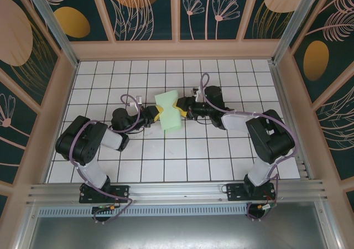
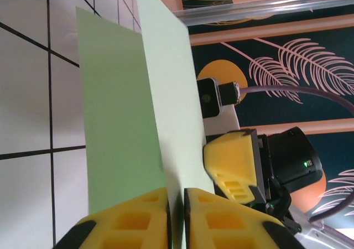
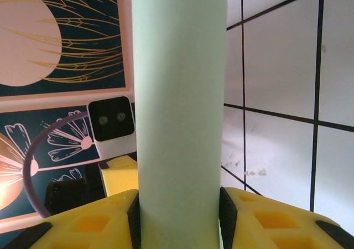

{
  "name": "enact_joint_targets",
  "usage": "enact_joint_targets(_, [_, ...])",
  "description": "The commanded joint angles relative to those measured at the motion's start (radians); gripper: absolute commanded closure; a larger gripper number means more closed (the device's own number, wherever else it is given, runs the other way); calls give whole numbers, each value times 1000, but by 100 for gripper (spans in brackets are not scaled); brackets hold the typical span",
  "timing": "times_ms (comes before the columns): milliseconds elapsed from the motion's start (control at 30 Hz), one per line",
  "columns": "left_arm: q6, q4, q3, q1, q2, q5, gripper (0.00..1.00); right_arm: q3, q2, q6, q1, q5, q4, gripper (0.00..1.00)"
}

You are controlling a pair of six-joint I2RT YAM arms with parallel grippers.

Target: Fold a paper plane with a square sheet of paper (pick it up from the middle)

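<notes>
Square sheet of paper [image 1: 170, 112] — both grippers are gripping it over the middle tiles of the table [image 1: 182, 155].

The pale green sheet is bending into two panels along a fold. The left gripper [image 1: 157, 115] is pinching its left side, yellow fingers [image 2: 138, 227] nearly touching with only the paper between them. The right gripper [image 1: 181, 106] is clamping the opposite side, jaws standing partly apart — the sheet is bowing into a rounded hump that is filling the gap and pressing both pads. The two grippers are facing each other across the paper.
</notes>
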Motion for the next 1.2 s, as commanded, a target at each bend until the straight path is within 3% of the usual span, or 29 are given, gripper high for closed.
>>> enact_joint_targets(0, [61, -45, 16, -7, -19, -35, 88, 17, 28, -36, 17, 53, -51, 56])
enact_joint_targets(100, [99, -108, 22, -7, -19, -38, 92, 29, 37, -67, 51, 102, -115, 54])
enact_joint_targets(233, [141, -164, 21, -7, -19, -34, 96, 49, 41, -129, 61, 175, -231, 43])
enact_joint_targets(567, [181, -241, 36, -14, -19, -32, 97, 71, -11, -239, 65, 336, -464, 22])
enact_joint_targets(700, [185, -251, 54, -46, -19, -40, 97, 41, -60, -273, 48, 377, -506, 9])
enact_joint_targets(833, [190, -266, 87, -107, -3, -70, 97, -10, -130, -324, 29, 360, -508, 5])
enact_joint_targets(1167, [223, -363, 194, -247, 83, -205, 98, -92, -178, -541, -132, 104, -549, 11])
